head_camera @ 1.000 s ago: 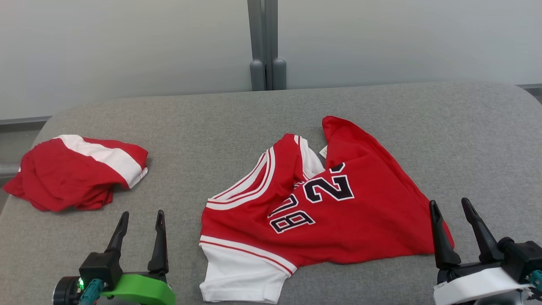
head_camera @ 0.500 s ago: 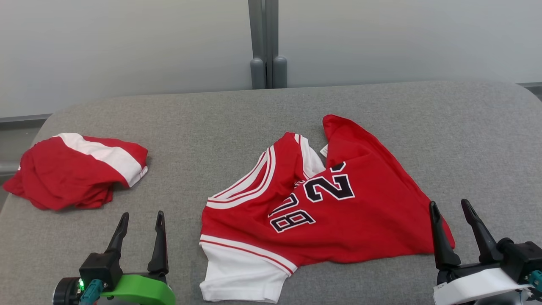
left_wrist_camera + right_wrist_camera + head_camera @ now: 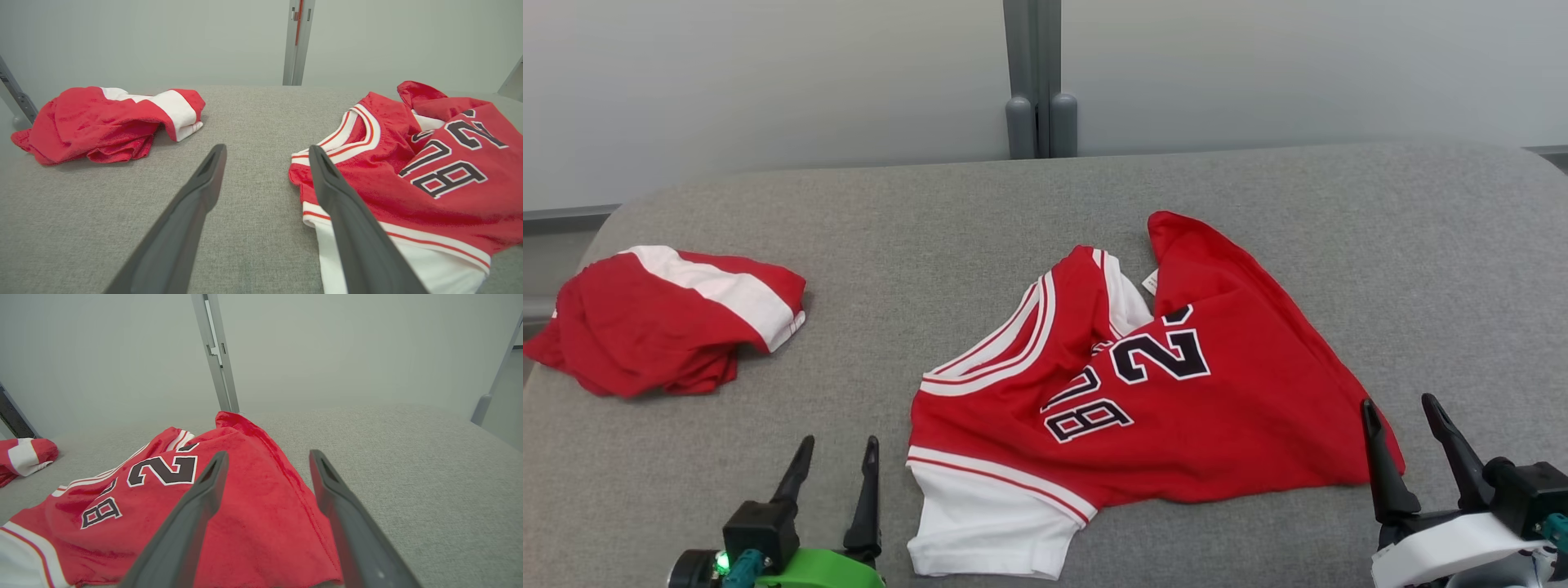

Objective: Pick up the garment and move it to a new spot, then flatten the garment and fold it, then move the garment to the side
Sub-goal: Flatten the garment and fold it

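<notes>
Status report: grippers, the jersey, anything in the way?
Left gripper open, empty, beside the jersey. Right gripper open, empty, at its right corner. Jersey rumpled, unfolded. Second red garment far left, apart.

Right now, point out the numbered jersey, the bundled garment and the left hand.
numbered jersey (image 3: 1241, 425), head view, red body right of the digits.
bundled garment (image 3: 637, 343), head view, red fabric below its white band.
left hand (image 3: 840, 447), head view, midway between its fingertips.

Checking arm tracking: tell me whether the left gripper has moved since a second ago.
Yes. The left gripper has shifted right, closing the gap to the white edge of the jersey, and lower in view.
</notes>
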### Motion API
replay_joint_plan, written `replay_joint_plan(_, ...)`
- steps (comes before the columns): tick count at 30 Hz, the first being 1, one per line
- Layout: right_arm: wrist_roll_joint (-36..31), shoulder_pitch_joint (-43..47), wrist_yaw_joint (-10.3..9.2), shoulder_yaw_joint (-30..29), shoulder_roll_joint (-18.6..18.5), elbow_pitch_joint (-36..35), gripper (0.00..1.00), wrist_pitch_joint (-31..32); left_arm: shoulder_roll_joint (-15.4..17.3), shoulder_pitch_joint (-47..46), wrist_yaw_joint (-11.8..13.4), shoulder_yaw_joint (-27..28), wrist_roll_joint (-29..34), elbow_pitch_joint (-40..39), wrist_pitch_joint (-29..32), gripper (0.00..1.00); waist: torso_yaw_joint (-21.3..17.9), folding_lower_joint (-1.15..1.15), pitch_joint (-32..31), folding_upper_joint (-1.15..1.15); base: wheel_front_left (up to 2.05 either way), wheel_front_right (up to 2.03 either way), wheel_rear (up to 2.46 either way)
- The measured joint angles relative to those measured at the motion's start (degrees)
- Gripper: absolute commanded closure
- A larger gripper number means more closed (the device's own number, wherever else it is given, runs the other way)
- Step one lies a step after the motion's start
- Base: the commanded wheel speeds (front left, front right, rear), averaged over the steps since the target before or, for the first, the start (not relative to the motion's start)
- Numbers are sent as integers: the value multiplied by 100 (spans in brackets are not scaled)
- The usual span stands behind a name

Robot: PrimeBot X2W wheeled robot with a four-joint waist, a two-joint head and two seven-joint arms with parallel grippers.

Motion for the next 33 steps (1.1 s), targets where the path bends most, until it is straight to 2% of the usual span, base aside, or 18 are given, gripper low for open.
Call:
replay_joint_plan(6, 4, -257, 0, -47, -168, 532, 0, 1, -3, 12, -32, -417, -3, 407, -1, 0, 26, 0, 154, 0, 0, 0, 0)
replay_joint_plan(16, 165, -879, 1, 68, -450, 1819, 0, 1, -7, 7, -53, -1065, -246, 1157, 44, 0, 66, 0, 415, 0, 0, 0, 0)
replay_joint_plan(23, 283, -1190, 0, 143, -486, 2775, 0, 0, -7, -123, -54, -1285, -355, 1482, 130, 0, 107, 0, 538, 0, 0, 0, 0)
replay_joint_plan(33, 736, -1555, 1, 386, -364, 3641, 0, -19, 7, -289, -53, -1653, -642, 1579, 169, 0, 181, 0, 658, 0, 0, 0, 0)
